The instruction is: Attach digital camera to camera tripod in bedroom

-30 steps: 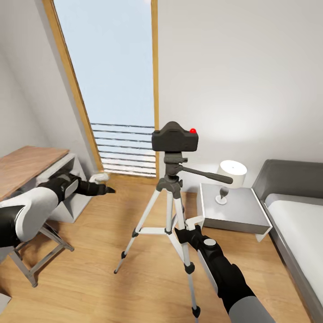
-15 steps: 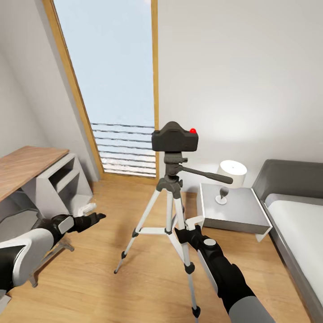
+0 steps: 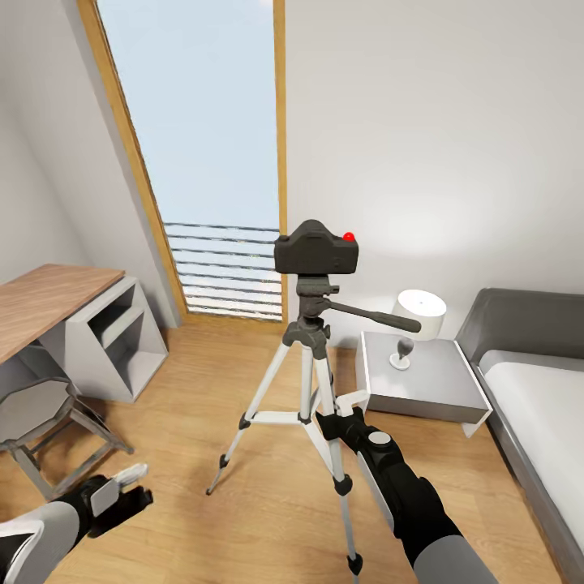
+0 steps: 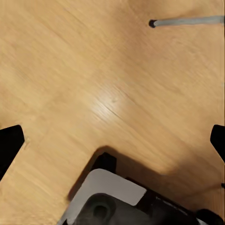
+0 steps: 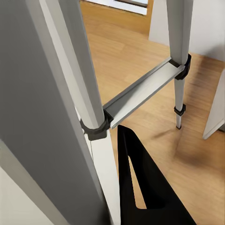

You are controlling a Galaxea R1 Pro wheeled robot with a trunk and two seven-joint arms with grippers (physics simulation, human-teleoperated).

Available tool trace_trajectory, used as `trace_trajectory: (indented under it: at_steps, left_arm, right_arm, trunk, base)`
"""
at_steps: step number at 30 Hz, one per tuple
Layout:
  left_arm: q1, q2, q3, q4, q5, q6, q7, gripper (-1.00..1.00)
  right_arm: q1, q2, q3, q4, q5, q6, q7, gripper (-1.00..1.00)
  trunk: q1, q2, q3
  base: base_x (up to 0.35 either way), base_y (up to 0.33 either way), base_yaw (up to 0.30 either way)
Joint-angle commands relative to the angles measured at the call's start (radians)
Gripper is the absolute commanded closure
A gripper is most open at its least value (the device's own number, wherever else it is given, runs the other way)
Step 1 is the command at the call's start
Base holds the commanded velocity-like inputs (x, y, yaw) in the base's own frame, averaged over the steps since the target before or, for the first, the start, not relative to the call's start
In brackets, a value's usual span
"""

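Note:
The digital camera (image 3: 316, 247), black with a red spot on top, sits level on the head of the camera tripod (image 3: 306, 369), which stands upright on the wood floor in front of the window. My right gripper (image 3: 329, 422) is low down on the tripod's near leg, shut around it. In the right wrist view that silver leg (image 5: 70, 93) runs close by, with one black finger (image 5: 140, 187) against it and the other hidden behind it. My left gripper (image 3: 136, 485) hangs open well above the floor at the lower left, well clear of the tripod, its fingertips (image 4: 9, 145) spread wide.
A wooden-top desk (image 3: 45, 300) with a grey shelf unit (image 3: 113, 341) and a grey chair (image 3: 40, 414) stands at the left. A nightstand (image 3: 438, 385) with a white lamp (image 3: 418, 316) and a grey bed (image 3: 535, 422) are at the right. The tall window (image 3: 203, 162) is behind the tripod.
My left arm has dropped from desk height beside the window and pulled back toward me, still well above the floor, uncovering the chair. The right arm, the tripod and the camera have not moved.

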Motion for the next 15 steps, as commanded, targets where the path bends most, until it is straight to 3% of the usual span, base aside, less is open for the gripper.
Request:
trace_trajectory:
  at_steps: [1,5,8,9,15]
  left_arm:
    - [0.023,0.000,0.006,0.000,0.007,0.003,0.036,-1.00]
    - [0.136,-0.002,0.007,0.000,0.012,-0.002,0.130,-1.00]
    - [0.199,-0.005,0.008,0.000,0.014,-0.023,0.153,-1.00]
    - [0.236,-0.008,0.008,0.000,0.016,-0.048,0.162,-1.00]
    - [0.343,-0.030,0.010,0.001,0.020,-0.161,0.174,-1.00]
  right_arm:
    - [-0.001,0.000,-0.001,-0.002,0.005,0.006,0.005,1.00]
    - [-0.001,0.000,-0.001,-0.002,0.005,0.007,0.005,1.00]
    - [-0.001,0.000,-0.001,-0.002,0.004,0.007,0.005,1.00]
    - [-0.001,0.000,-0.001,-0.002,0.004,0.007,0.005,1.00]
    - [-0.001,-0.003,-0.001,-0.002,0.003,0.009,0.005,1.00]
  trunk:
    - [0.001,-0.002,-0.002]
    - [0.001,-0.002,-0.002]
    - [0.001,-0.002,-0.002]
    - [0.001,-0.002,-0.002]
    - [0.001,-0.002,-0.002]
  base:
    - [0.000,0.000,0.000]
    - [0.000,0.000,0.000]
    - [0.000,0.000,0.000]
    - [0.000,0.000,0.000]
    - [0.000,0.000,0.000]
